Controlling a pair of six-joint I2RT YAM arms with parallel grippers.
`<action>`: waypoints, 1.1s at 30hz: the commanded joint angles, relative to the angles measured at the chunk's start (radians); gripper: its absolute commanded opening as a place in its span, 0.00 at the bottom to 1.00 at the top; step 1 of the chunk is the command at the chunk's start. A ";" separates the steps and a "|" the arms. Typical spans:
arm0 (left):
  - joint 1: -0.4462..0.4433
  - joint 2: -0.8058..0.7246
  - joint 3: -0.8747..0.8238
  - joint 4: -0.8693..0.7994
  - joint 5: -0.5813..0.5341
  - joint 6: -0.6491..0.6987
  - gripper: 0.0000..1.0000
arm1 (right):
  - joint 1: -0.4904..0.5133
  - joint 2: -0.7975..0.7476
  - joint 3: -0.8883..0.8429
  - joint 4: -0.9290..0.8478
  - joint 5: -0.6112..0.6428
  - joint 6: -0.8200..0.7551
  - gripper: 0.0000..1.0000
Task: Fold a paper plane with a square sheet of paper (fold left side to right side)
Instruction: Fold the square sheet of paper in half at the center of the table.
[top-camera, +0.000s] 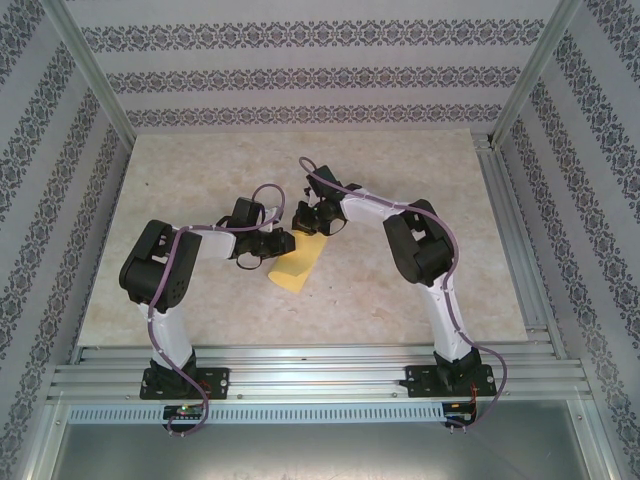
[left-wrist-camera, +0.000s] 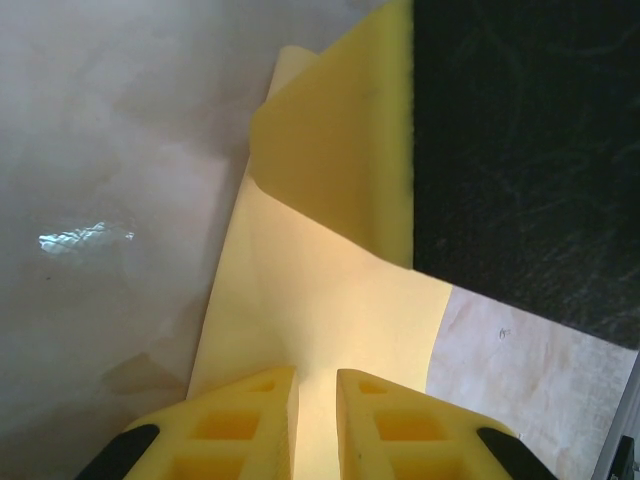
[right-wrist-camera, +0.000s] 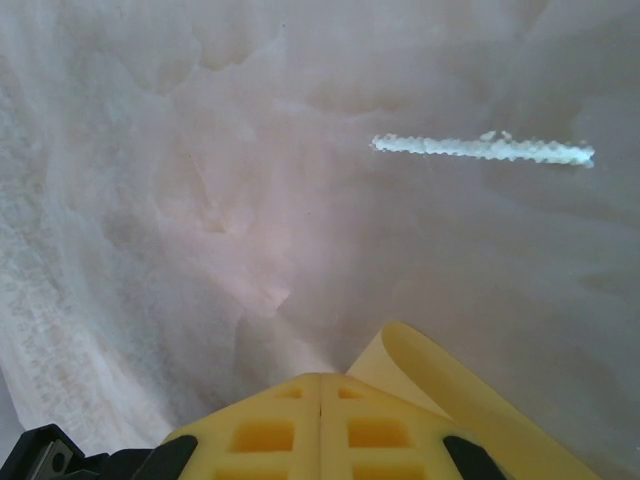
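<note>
The yellow sheet of paper (top-camera: 298, 265) lies near the middle of the table (top-camera: 200, 180), one flap lifted. The left end effector (top-camera: 272, 245) sits at the sheet's 10 o'clock corner, its fingers a narrow slit apart over the paper. The right end effector (top-camera: 318, 222), at 1 o'clock, has its fingers pressed together, and a curled paper edge (right-wrist-camera: 470, 400) rises just beside them.

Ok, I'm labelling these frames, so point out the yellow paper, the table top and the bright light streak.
yellow paper (top-camera: 298, 265): top view, middle of the sheet.
table top (top-camera: 200, 170): top view, bare marble at the far left.
light streak (right-wrist-camera: 480, 148): right wrist view, middle of the glare on the table.
</note>
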 joint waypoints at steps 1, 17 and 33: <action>-0.005 0.034 -0.050 -0.148 -0.080 0.012 0.19 | 0.011 0.037 0.052 -0.039 0.029 -0.019 0.02; -0.005 0.031 -0.060 -0.153 -0.086 0.018 0.19 | -0.024 0.089 0.123 -0.197 0.225 -0.149 0.02; -0.004 0.021 -0.065 -0.145 -0.088 0.012 0.19 | -0.003 -0.174 -0.061 -0.098 0.183 -0.148 0.04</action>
